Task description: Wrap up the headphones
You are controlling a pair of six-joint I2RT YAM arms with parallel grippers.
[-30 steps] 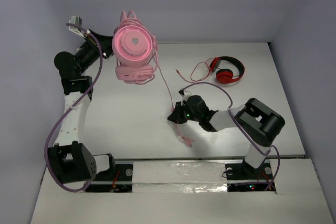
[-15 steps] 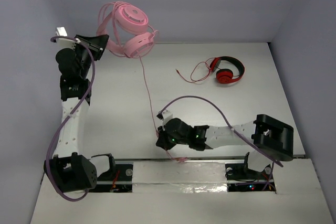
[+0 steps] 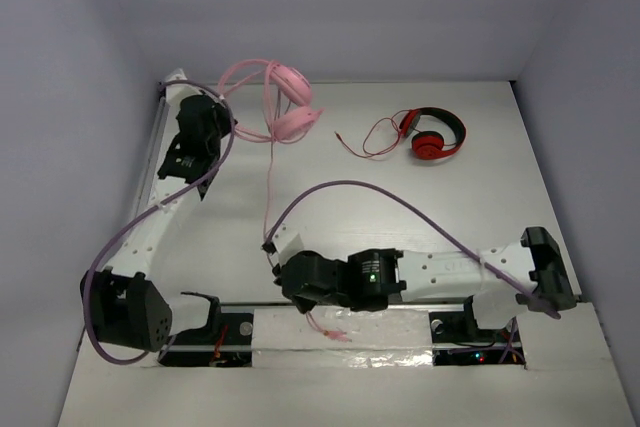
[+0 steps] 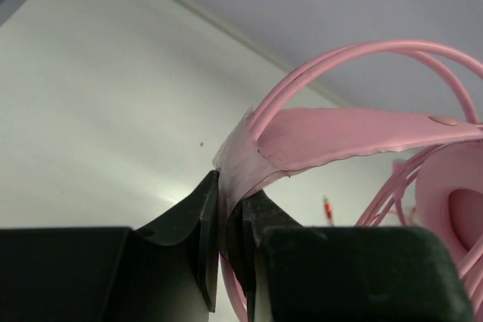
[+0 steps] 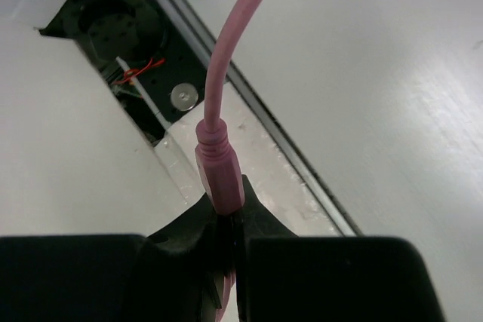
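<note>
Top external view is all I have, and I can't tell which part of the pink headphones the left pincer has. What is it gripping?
Observer: The left pincer is shut on the flat padded headband, which is pinched thin between its jaws.
Operator: And the right one, where on the cable?
Observer: The right pincer is shut on the thin cable itself, right beside the thicker plug boot.
Operator: Any kink where the cable leaves that boot?
Observer: None shows. In the right wrist view it comes out of the boot in a smooth, nearly straight line.
</note>
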